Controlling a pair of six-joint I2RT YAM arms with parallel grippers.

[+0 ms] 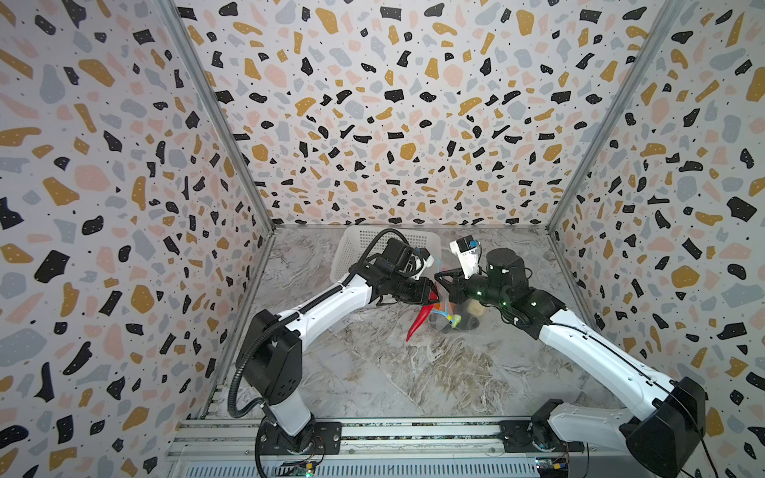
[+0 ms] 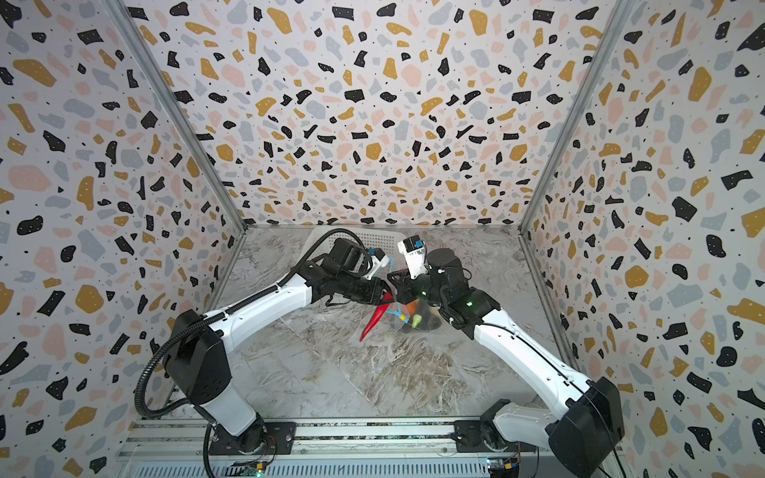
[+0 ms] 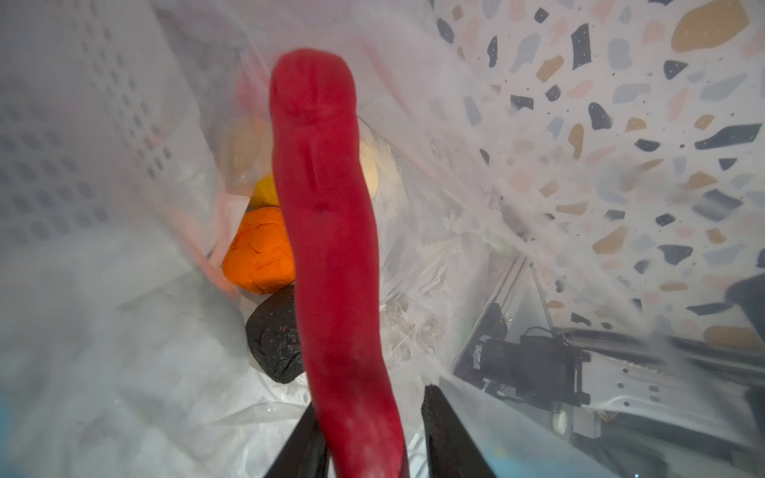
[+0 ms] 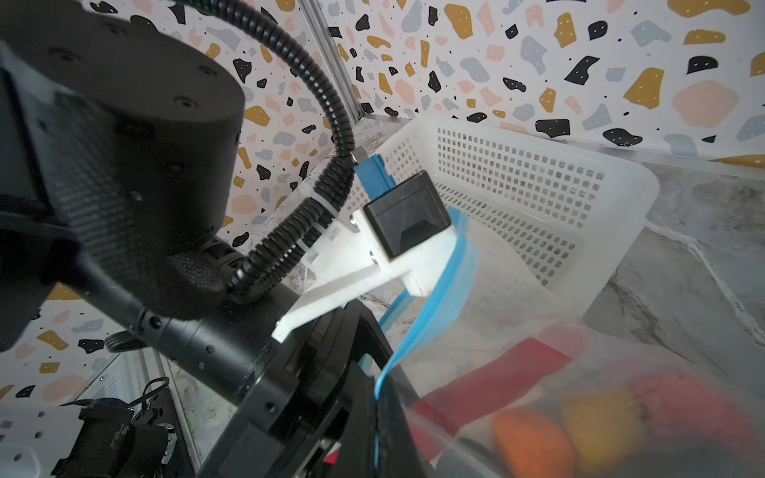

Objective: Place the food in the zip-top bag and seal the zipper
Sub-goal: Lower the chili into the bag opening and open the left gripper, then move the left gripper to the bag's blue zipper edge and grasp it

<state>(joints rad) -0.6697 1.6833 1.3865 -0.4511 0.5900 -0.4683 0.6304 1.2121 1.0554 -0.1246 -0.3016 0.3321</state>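
The clear zip-top bag (image 1: 463,320) is held up in mid-table, and my right gripper (image 4: 378,414) is shut on its light blue zipper (image 4: 430,306) at the mouth. My left gripper (image 3: 370,401) reaches into the mouth with its jaws parted. The long red chili (image 3: 327,231) lies between them, touching one finger (image 3: 306,438) and clear of the other. Deeper in the bag sit an orange (image 3: 261,256), a black oval (image 3: 275,339), a yellow piece (image 3: 265,190) and a cream lump (image 3: 370,169). In both top views the chili (image 1: 418,325) (image 2: 374,318) slants down from the left gripper (image 1: 430,289).
A white perforated basket (image 1: 352,248) stands at the back behind both wrists, close to the left wrist camera. The two arms meet nose to nose over the bag. Terrazzo walls close in the marble table (image 1: 372,372) on three sides.
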